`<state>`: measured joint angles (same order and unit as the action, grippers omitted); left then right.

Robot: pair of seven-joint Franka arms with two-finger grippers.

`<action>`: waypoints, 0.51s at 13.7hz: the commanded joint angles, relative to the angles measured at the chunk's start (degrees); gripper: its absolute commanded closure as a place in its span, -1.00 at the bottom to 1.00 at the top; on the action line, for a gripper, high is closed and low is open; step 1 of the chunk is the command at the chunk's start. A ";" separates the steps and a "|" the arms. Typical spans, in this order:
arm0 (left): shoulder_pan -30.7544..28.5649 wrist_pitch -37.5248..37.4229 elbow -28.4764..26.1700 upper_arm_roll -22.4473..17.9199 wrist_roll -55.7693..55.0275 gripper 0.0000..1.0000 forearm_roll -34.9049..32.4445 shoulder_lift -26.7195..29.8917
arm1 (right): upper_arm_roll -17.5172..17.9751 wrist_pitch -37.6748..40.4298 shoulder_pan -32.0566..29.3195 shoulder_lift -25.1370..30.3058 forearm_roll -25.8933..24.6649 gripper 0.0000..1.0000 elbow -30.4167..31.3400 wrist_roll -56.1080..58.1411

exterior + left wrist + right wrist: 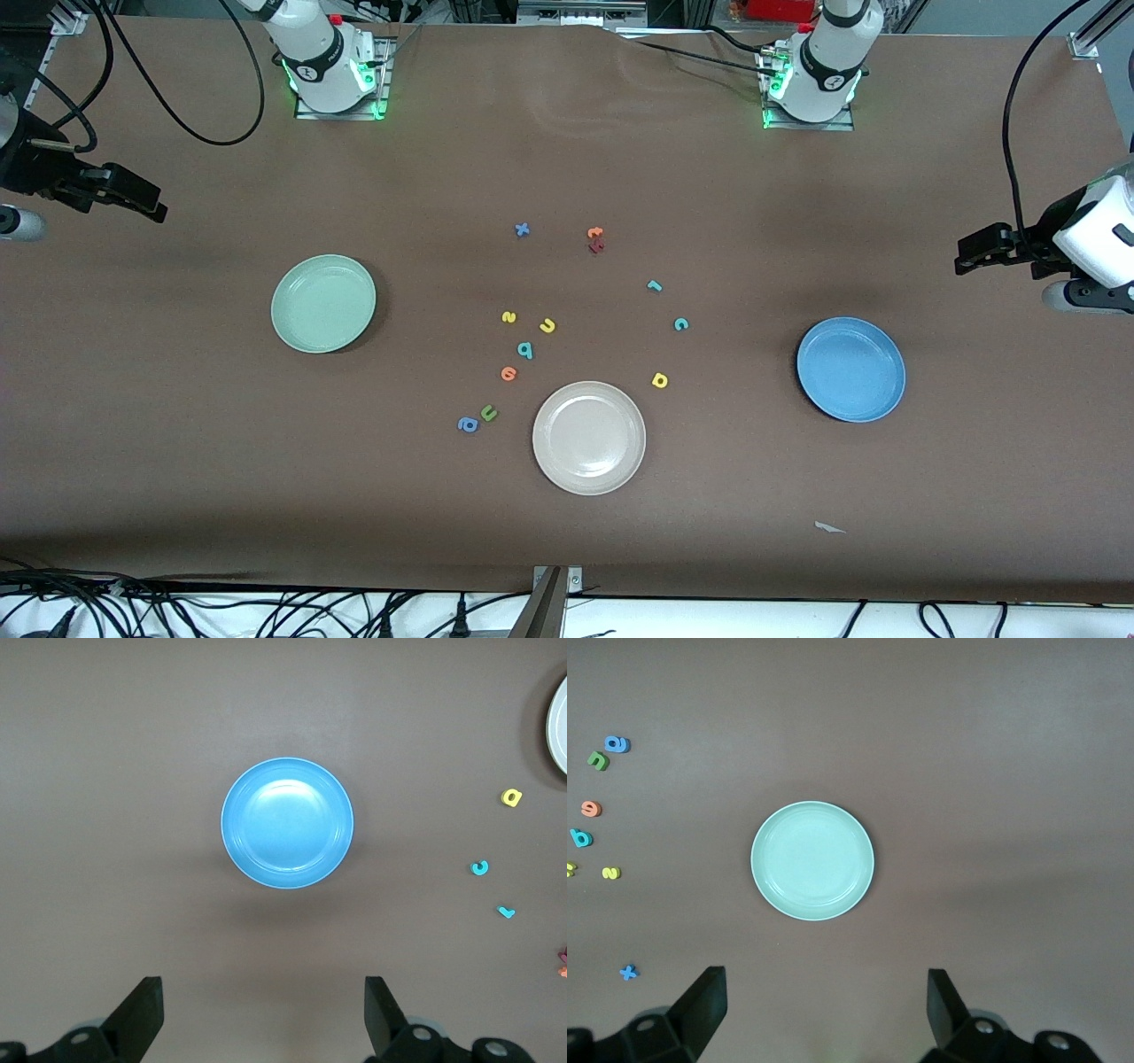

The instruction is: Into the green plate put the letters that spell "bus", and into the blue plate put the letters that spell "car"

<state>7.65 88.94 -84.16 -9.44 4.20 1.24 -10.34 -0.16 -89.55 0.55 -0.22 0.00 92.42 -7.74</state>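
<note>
Front view: the left pincer hangs wide open and empty at its end of the brown surface, near the round medium-blue plate. The right pincer waits likewise, spread and empty, near the round pale mint-green plate. Between the plates lie the foam letters: teal "b", yellow "u", orange "s", teal "c", yellow "a", thin teal "r", all well apart from both pincers.

Left wrist view: the blue plate sits empty ahead of the parted fingers.

Right wrist view: the green plate sits empty ahead of the parted fingers.
</note>
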 commanded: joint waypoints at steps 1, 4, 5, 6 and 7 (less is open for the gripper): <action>-0.27 0.09 -0.04 0.21 1.25 -1.00 0.35 0.14 | -0.02 0.25 0.15 0.05 -0.35 -1.00 -0.31 -0.17; -0.27 0.09 -0.04 0.21 1.25 -1.00 0.35 0.14 | 0.07 0.34 0.24 0.05 -0.44 -1.00 -0.31 -0.08; -0.18 0.09 -0.04 0.21 1.25 -1.00 0.35 0.14 | 0.07 0.43 0.33 0.05 -0.44 -1.00 -0.31 -0.08; -0.18 0.09 -0.04 0.21 1.25 -1.00 0.35 0.14 | 0.16 0.43 0.41 -0.12 -0.62 -1.00 -0.31 0.10; -0.18 0.09 -0.04 0.21 1.25 -1.00 0.43 0.05 | 0.33 0.60 0.68 -0.47 -0.79 -1.00 -0.40 0.36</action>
<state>7.66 88.94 -84.16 -9.43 4.20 1.24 -10.34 -0.03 -89.48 0.65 -0.27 0.00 92.42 -7.73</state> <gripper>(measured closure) 0.000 0.000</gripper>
